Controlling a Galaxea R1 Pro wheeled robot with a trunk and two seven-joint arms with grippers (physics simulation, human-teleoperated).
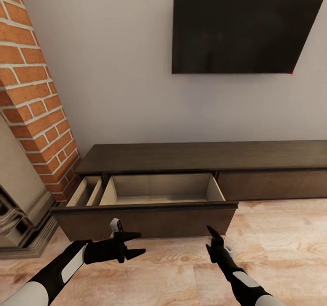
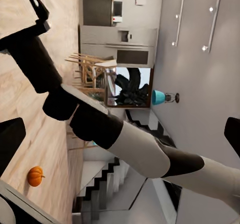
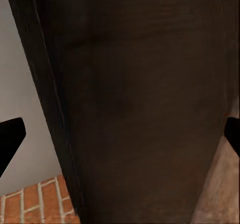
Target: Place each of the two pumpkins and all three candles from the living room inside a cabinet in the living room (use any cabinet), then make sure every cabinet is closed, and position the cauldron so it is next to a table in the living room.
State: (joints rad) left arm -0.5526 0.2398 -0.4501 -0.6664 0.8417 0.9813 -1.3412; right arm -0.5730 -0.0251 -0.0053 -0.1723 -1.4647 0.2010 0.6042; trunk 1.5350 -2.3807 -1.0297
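Standing open before the robot, the cabinet (image 1: 190, 158) shows a pulled-out, seemingly bare drawer (image 1: 161, 192). Left gripper (image 1: 135, 244) and right gripper (image 1: 210, 239) hover spread, holding nothing. One pumpkin (image 2: 35, 176) lies on the floor (image 2: 30, 114).

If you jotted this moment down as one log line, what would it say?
cabinet: drawer open, looks empty | left end effector: open, empty | right end effector: open, empty | pumpkin: on floor

A: Lighting: even, diffuse, moderately bright; soft shadow inside the long dark-brown wood cabinet (image 1: 200, 158) open drawer.
B: Quality: sharp simulator render, no glare; right wrist close-up dim, textures smeared.
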